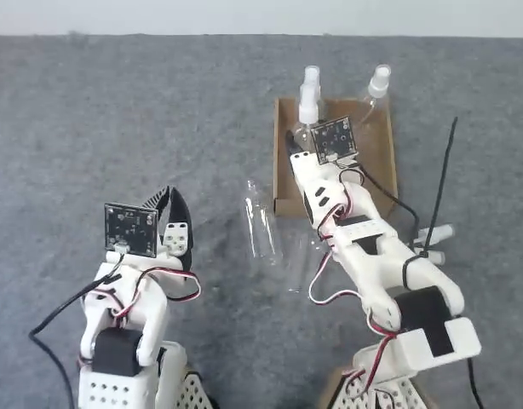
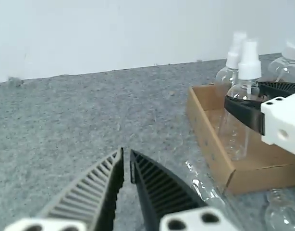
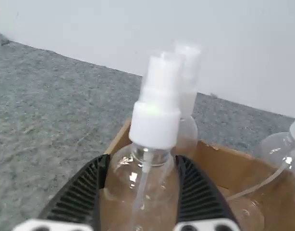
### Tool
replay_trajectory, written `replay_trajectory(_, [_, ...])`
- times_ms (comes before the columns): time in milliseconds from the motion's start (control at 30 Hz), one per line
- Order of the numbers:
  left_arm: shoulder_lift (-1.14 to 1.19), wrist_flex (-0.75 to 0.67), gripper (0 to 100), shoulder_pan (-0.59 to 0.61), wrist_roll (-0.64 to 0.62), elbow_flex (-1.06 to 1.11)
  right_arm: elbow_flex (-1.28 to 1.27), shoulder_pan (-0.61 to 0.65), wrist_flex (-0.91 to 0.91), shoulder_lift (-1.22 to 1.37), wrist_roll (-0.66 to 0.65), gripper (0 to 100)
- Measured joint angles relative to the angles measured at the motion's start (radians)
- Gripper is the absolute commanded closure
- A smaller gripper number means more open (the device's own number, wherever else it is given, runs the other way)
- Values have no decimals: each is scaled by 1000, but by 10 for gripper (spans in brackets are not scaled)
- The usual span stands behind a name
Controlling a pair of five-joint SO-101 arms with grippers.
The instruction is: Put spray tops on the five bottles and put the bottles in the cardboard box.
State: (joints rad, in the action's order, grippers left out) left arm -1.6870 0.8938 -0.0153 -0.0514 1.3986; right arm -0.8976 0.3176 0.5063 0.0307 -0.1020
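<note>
My right gripper (image 3: 139,185) is shut on a clear bottle with a white spray top (image 3: 154,120), held upright over the left side of the cardboard box (image 1: 283,170). Two more topped bottles (image 1: 313,77) (image 1: 379,83) stand at the back of the box. Two clear bottles without tops (image 1: 261,223) (image 1: 301,256) lie on the grey mat in front of the box. Two loose spray tops (image 1: 434,233) lie beside the right arm. My left gripper (image 2: 127,168) hangs shut and empty above the mat, left of the lying bottles.
The grey felt mat (image 1: 117,111) covers the table up to a white wall. A black cable (image 1: 440,183) runs along the right arm past the box's right side. Open mat lies to the left and behind the left arm.
</note>
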Motion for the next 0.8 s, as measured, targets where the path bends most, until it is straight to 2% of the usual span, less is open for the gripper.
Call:
replay_trajectory(333, [0, 0, 988, 0, 0, 0, 0, 0, 0, 0, -6, 986])
replay_trajectory(600, [0, 0, 988, 0, 0, 0, -25, 2, 3, -2, -9, 825])
replay_trajectory(800, [0, 0, 988, 0, 0, 0, -29, 2, 3, -2, -9, 812])
